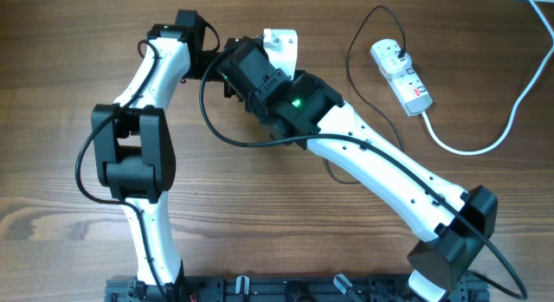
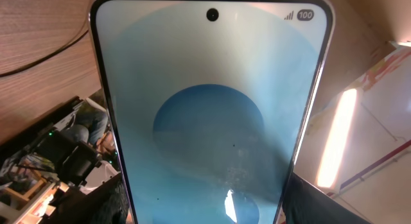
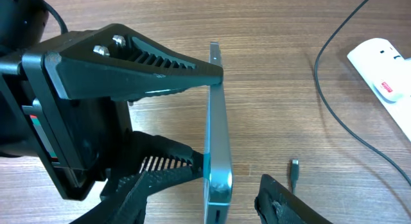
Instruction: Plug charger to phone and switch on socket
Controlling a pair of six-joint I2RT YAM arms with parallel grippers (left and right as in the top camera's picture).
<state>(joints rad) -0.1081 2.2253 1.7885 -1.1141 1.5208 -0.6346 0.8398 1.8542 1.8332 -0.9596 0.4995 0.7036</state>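
**While the left claw holds the phone, the charger plug lies loose**

As seen from the right wrist, the left claw (image 3: 207, 121) is clamped on the phone (image 2: 212, 108), one finger on each long edge, holding it on edge above the wooden surface (image 3: 276, 108). The left wrist view is filled by the phone's lit pale-blue screen. Straddling the phone's lower end, the right claw (image 3: 209, 208) is spread wide and holds nothing; one of its fingers (image 3: 282, 201) shows just right of the phone. Right of the phone, the charger's (image 1: 349, 64) small dark plug tip (image 3: 294, 167) lies on the surface, apart from both claws. Farther right of the phone lies the white socket (image 1: 401, 75), where the black cable ends, and a thick white cord (image 1: 485, 142) leaves its far end.
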